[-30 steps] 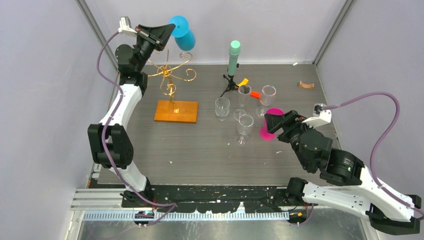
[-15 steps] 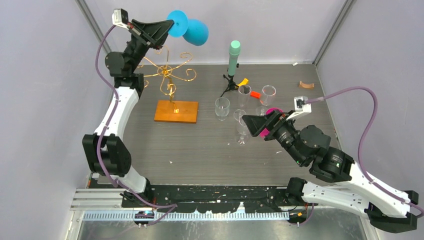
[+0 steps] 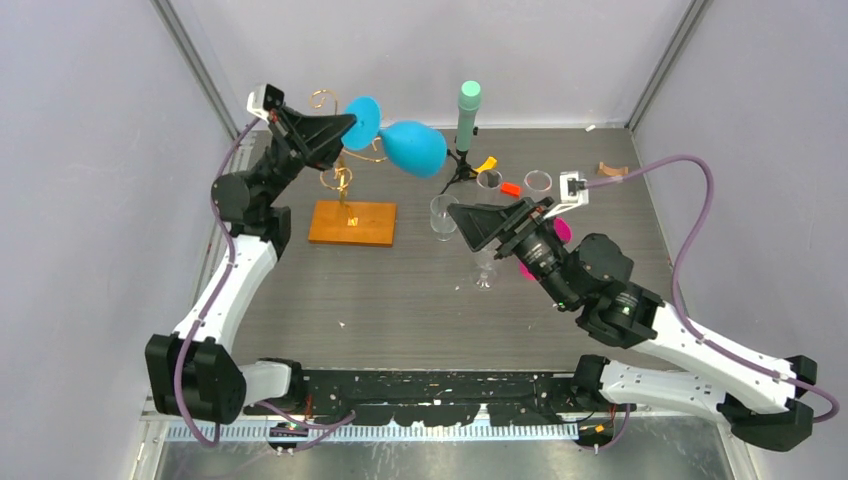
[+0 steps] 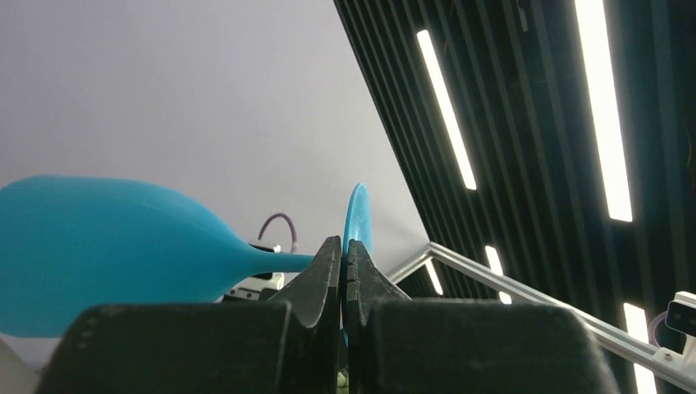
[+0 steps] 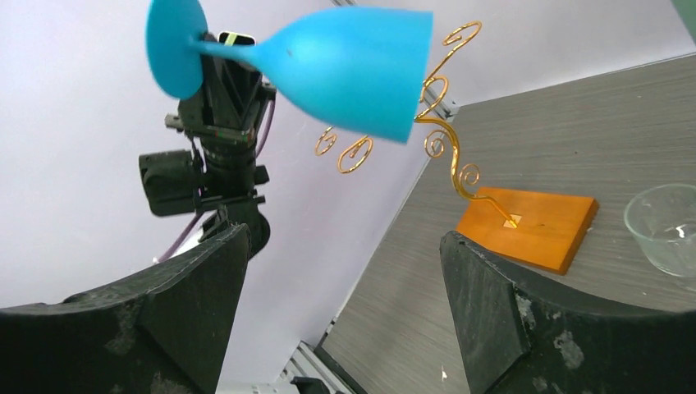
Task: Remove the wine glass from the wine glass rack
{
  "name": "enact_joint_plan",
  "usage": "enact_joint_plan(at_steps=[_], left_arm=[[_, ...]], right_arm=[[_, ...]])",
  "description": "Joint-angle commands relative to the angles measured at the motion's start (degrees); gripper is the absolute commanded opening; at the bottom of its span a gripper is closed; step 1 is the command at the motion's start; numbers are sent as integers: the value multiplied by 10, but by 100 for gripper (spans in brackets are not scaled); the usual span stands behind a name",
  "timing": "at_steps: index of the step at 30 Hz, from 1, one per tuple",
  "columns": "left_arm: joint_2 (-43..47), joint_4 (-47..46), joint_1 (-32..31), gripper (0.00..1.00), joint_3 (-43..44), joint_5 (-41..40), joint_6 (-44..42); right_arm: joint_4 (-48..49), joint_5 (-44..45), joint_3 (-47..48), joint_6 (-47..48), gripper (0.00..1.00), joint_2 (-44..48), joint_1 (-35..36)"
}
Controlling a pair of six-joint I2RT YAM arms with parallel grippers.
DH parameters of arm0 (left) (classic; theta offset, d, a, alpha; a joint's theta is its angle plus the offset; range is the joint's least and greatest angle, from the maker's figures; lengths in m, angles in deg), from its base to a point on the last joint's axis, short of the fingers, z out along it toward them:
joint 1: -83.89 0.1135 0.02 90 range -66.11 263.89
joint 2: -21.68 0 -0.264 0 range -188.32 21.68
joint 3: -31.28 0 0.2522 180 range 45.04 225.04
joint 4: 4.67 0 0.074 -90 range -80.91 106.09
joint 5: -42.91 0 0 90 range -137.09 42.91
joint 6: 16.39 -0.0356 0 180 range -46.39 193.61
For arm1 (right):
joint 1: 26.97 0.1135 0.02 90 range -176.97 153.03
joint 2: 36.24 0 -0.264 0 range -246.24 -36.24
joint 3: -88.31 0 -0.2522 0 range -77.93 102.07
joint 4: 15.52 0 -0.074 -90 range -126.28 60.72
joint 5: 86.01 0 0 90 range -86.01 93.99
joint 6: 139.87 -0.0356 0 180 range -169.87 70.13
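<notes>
The wine glass (image 3: 413, 147) is opaque blue and lies sideways in the air, its bowl to the right of the rack's top. My left gripper (image 3: 351, 125) is shut on its round foot (image 4: 356, 215), and the stem and bowl (image 4: 115, 254) reach out to the left in the left wrist view. The wine glass rack (image 3: 340, 172) is gold wire scrolls on an orange-brown wooden base (image 3: 352, 222). My right gripper (image 3: 468, 222) is open and empty, low and right of the glass (image 5: 353, 57), facing it and the rack (image 5: 450, 139).
A mint-green cylinder on a black tripod (image 3: 467, 108) stands at the back. Several clear glasses (image 3: 444, 215) cluster mid-table under my right arm, with a pink glass (image 3: 562, 229) partly hidden behind it. Small orange pieces (image 3: 487, 163) and a brown scrap (image 3: 612, 170) lie beyond.
My left arm has risen and swung the blue glass right, away from the rack's top. My right arm has moved left toward it, and its jaws have widened.
</notes>
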Motion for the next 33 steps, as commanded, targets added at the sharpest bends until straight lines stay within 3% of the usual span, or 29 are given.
enact_joint_plan(at_steps=[1,6,13,17,21,29,33], left_arm=[[69,-32,-18,0,-35,-16,124],[130,19,-33,0,-71,-28,121],[194,46,-35,0,-134,-52,146],[210,61,-36,0,-145,-60,148],[205,56,-35,1,-142,-62,145],[201,56,-35,32,-146,-53,127],[206,55,-36,48,-157,-64,107]], right_arm=[[100,8,15,-21,91,-31,2],[159,-2,9,-32,88,-66,2],[256,-94,14,-13,83,-99,2],[301,-162,16,-14,74,-118,2],[341,-191,0,-37,57,-122,2],[375,-192,-18,-31,5,-112,2],[361,-190,-12,-17,0,-108,2]])
